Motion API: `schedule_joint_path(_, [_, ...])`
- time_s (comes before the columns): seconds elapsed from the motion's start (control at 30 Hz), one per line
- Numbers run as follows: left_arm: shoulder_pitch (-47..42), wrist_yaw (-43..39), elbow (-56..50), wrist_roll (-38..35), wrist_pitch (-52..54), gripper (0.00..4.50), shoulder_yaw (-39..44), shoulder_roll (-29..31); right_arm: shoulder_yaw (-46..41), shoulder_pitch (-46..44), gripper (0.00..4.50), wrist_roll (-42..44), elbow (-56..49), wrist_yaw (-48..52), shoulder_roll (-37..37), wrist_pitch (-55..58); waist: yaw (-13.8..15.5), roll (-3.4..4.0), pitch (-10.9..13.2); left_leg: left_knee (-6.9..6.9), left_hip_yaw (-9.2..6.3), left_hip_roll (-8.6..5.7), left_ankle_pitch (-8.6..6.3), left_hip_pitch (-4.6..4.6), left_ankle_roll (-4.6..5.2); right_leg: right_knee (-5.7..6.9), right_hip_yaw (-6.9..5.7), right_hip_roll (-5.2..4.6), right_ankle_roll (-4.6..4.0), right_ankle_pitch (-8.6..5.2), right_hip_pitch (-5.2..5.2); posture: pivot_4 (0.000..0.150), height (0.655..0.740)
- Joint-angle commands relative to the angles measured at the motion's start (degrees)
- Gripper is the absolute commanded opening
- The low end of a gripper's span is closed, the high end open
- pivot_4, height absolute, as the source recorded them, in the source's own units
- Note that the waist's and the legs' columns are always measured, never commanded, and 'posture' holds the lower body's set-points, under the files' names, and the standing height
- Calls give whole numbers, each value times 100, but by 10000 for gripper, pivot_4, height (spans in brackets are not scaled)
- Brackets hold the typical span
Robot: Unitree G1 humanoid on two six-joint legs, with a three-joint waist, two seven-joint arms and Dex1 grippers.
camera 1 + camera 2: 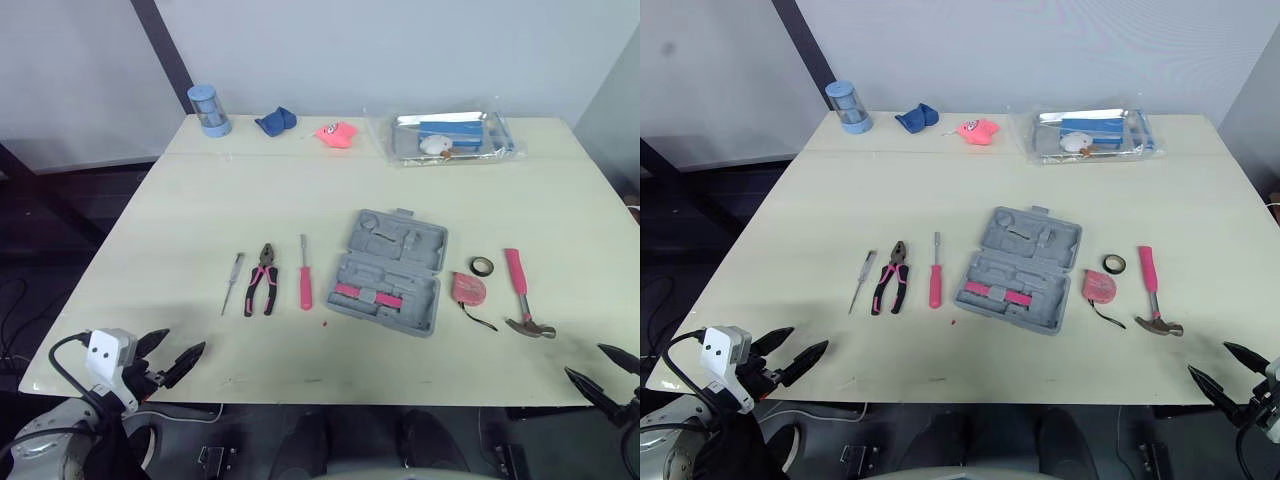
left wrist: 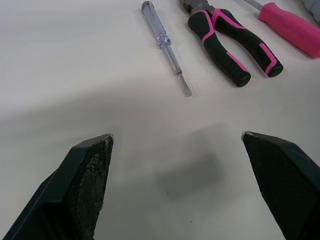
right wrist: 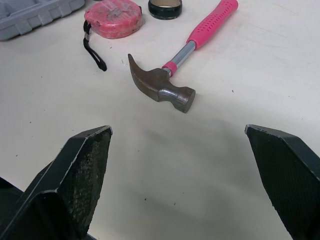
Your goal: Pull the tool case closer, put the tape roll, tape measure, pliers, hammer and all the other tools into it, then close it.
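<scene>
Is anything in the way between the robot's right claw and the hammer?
No. Only bare table lies between the open right gripper and the hammer. Nothing visible blocks it.

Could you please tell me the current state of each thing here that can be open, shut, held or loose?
tool case: open, lid laid flat.
left gripper: jaws open, holding nothing.
right gripper: jaws open, holding nothing.
pliers: lying flat, outside the tool case.
tape measure: tape retracted, strap lying loose.
hammer: lying flat, not held.
</scene>
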Motion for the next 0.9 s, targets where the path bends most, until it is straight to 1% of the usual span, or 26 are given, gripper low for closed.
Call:
schedule_joint_path(0.03, [58,-34,-208,-40,-90,43739,90,16,-171,-32,45000,18,91,52,-111,-107,-1,0,0,0,0,0,0,0,0,0,0,0,0,0,0,1500,7400])
schedule_joint_path(0.23, [120,-35,-325,-105,-78,43739,121,-13,-167,-60,45000,-5,227,138,-120,-184,-2,1,0,0,1,0,0,1,0,0,1,0,0,0,0,1500,7400])
schedule_joint_path(0.4, [-82,-117,-227,-105,-16,43739,89,126,-195,-50,45000,111,-90,29,-76,65,0,1,0,0,1,0,0,0,0,0,1,0,0,0,0,1500,7400])
schedule_joint_path(0.53, [-440,-221,-175,-116,133,43739,2,246,-117,-46,45000,145,-682,-250,-66,481,3,1,0,0,-1,0,0,0,0,0,0,2,0,0,0,1500,7400])
schedule_joint_path(0.7, [-867,-401,-205,-160,369,43739,-189,394,101,-159,45000,266,-1658,-498,-129,1153,-8,3,1,-1,0,0,0,0,0,0,1,2,0,0,-1,1500,7400])
schedule_joint_path(0.77, [-1207,-581,-145,-181,501,43739,-366,507,290,-317,45000,158,-2041,-667,-197,1470,-2,3,2,-2,-1,2,0,-2,0,-1,1,3,0,1,-1,1500,7400])
schedule_joint_path(0.9, [-1821,-920,130,-104,578,43739,-712,630,592,-627,45000,22,-2478,-918,-253,1951,3,5,3,0,-2,2,0,-1,0,-1,-1,5,1,1,-1,1500,7400])
